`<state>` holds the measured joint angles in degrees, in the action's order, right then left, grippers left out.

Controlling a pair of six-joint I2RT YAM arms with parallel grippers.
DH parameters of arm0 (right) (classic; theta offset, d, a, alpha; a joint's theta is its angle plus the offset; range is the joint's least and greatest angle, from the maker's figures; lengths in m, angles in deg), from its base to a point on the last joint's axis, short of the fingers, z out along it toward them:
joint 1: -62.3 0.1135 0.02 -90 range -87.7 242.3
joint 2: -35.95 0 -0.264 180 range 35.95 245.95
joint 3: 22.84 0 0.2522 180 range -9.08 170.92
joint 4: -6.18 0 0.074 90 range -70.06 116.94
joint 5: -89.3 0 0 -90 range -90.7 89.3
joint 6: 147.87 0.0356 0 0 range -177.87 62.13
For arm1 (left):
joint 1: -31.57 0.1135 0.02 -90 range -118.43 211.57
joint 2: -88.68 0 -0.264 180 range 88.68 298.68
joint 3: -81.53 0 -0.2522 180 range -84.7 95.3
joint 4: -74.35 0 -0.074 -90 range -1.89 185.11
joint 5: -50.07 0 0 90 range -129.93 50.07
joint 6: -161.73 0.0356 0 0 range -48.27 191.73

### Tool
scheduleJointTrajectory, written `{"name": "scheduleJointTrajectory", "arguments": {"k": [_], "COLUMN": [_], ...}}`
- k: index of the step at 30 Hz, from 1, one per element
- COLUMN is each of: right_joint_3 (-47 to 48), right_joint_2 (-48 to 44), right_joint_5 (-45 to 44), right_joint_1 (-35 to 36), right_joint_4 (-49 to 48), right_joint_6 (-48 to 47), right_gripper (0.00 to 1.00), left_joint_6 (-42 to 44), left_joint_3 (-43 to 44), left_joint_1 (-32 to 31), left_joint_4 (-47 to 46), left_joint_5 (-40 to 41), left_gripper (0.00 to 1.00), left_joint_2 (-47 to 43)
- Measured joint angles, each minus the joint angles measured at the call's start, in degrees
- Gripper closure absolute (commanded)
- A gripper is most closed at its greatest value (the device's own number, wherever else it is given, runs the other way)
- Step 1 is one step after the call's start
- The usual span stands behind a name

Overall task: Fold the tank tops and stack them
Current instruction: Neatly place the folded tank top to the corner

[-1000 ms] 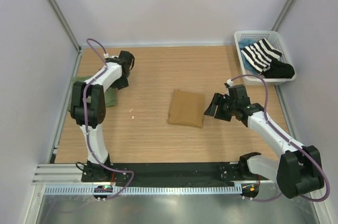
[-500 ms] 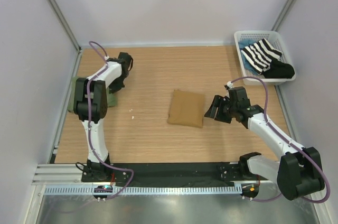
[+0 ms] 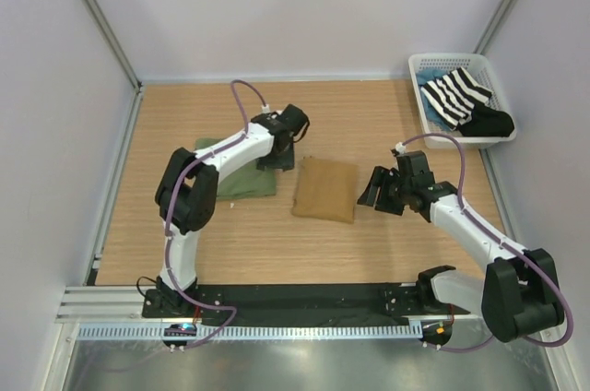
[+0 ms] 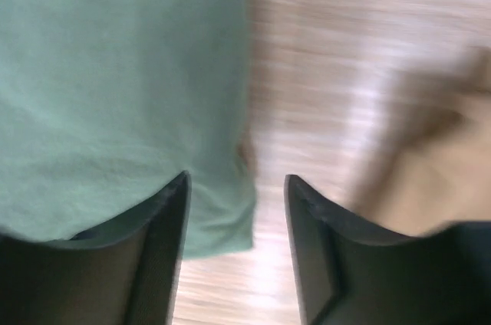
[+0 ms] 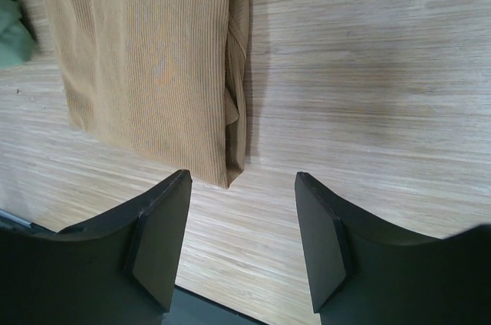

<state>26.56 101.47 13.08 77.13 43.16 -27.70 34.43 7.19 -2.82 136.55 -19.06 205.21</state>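
Straddling the edge of the green tank top, the left gripper hangs spread apart.

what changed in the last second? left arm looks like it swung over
The left pincer swung right, and the olive green tank top went with it from the left edge of the table to close beside the tan tank top, not touching. Its jaws now stand apart, so it seems to have let go. The right pincer, tan tank top and basket stayed put.

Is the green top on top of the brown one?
No, the green top lies beside the brown top on the wooden table.
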Motion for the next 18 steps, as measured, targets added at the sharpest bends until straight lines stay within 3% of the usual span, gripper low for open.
{"name": "scheduleJointTrajectory", "arguments": {"k": [3,11,18], "right_joint_3": [-0.02,-0.02,0.79], "right_joint_2": [0.28,5.64,14.16], "right_joint_5": [-0.50,-1.51,0.55], "right_joint_1": [0.00,0.00,0.00], "right_joint_4": [-0.39,-3.48,-8.87], "right_joint_6": [0.13,0.22,1.05], "right_gripper": [0.37,0.40,0.39], "left_joint_6": [-2.38,-4.57,-4.81], "left_joint_3": [1.95,-5.62,-12.61], "left_joint_1": [-4.11,-6.14,-6.03], "left_joint_4": [-0.81,-2.32,-8.83], "left_joint_5": [-2.01,-6.80,-15.98], "left_gripper": [0.26,0.25,0.24], "left_joint_2": [-0.28,-9.68,-18.23]}}
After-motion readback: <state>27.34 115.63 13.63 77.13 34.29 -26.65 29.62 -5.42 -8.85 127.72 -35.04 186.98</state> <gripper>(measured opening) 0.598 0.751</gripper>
